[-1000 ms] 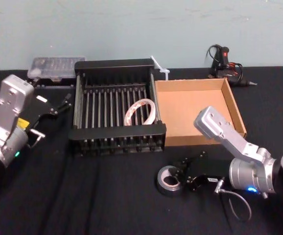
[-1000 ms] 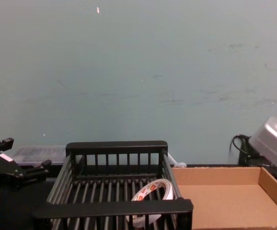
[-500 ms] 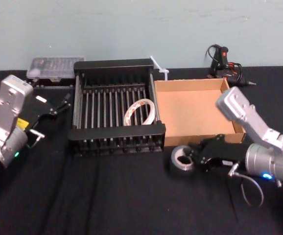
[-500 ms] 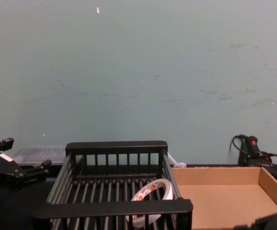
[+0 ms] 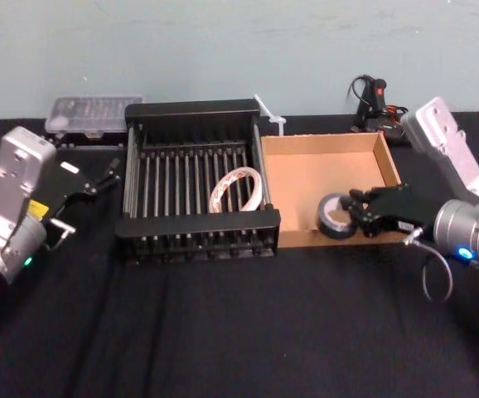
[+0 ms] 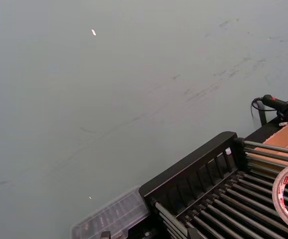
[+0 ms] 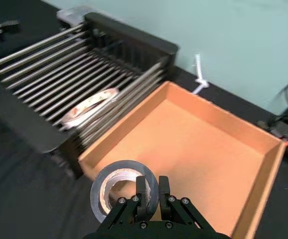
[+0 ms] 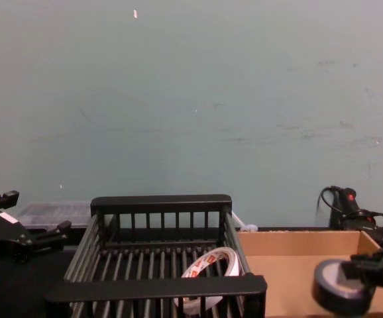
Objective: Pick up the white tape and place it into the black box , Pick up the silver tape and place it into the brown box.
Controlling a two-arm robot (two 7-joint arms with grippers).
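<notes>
My right gripper [image 5: 354,214] is shut on the wall of the silver tape [image 5: 335,215], a thick grey roll held in the air over the front part of the brown box [image 5: 322,142]. In the right wrist view its fingers [image 7: 143,191] pinch the silver tape [image 7: 119,189] above the near corner of the brown box [image 7: 199,144]. The white tape [image 5: 238,189] leans inside the black box [image 5: 194,109] at its right side. The chest view shows the silver tape [image 8: 340,286] and the white tape [image 8: 208,267]. My left gripper [image 5: 86,201] is parked open, left of the black box.
A clear plastic case [image 5: 94,111] lies behind the black box at the left. A black tool with cables [image 5: 380,106] sits behind the brown box, and a white zip tie [image 5: 271,116] lies between the boxes at the back. Black cloth covers the table [image 5: 223,332].
My right gripper has lifted the silver tape off the table in front of the boxes and carried it back and to the right, over the brown box. The left arm stayed still.
</notes>
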